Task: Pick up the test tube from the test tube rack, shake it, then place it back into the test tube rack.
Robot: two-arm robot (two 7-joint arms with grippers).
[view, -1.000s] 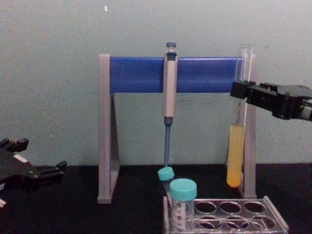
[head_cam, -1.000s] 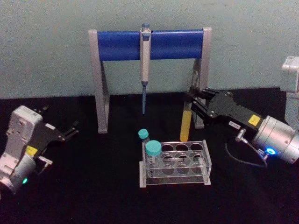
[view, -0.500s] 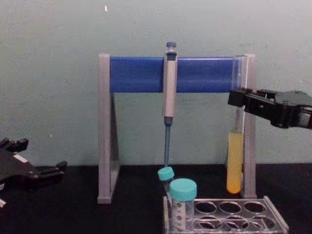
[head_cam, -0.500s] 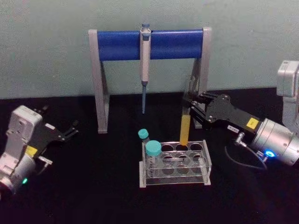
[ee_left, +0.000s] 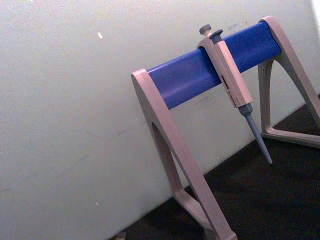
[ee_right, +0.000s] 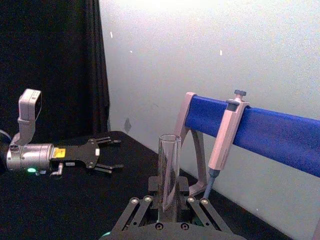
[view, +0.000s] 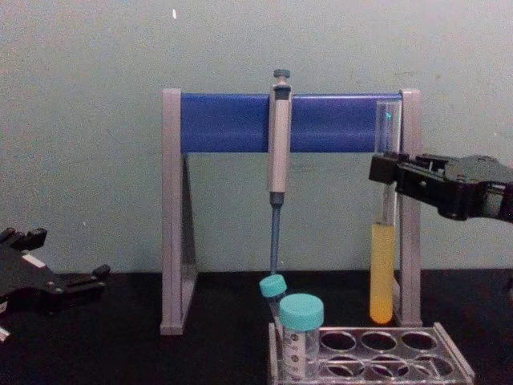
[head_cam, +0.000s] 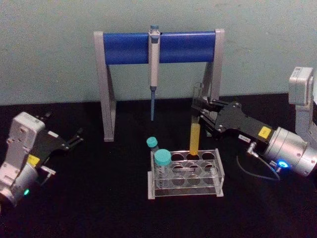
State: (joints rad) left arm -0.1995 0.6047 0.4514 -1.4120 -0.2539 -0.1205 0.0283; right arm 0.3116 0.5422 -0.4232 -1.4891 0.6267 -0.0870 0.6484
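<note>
The test tube (head_cam: 194,134) is a long clear glass tube with yellow liquid in its lower part. It hangs upright, and my right gripper (head_cam: 198,112) is shut on its upper half. In the chest view the test tube's (view: 382,273) round bottom sits just above the back row of the test tube rack (view: 453,357), under the right gripper (view: 386,168). The low clear test tube rack (head_cam: 219,174) stands at table centre. The right wrist view shows the test tube's (ee_right: 169,165) open top above the right gripper (ee_right: 167,201). My left gripper (head_cam: 77,138) is parked open at the far left.
A grey-and-blue pipette stand (head_cam: 126,48) rises behind the rack, with a pipette (head_cam: 153,59) hanging from its bar. Two teal-capped tubes (head_cam: 162,159) occupy the rack's left end. The stand's right leg (view: 410,208) is close behind the held tube. The left gripper (ee_right: 106,155) lies far off.
My right gripper has carried the test tube slightly down and to the left, still beside the stand's right leg and just over the rack's back row. The left arm has not moved.
</note>
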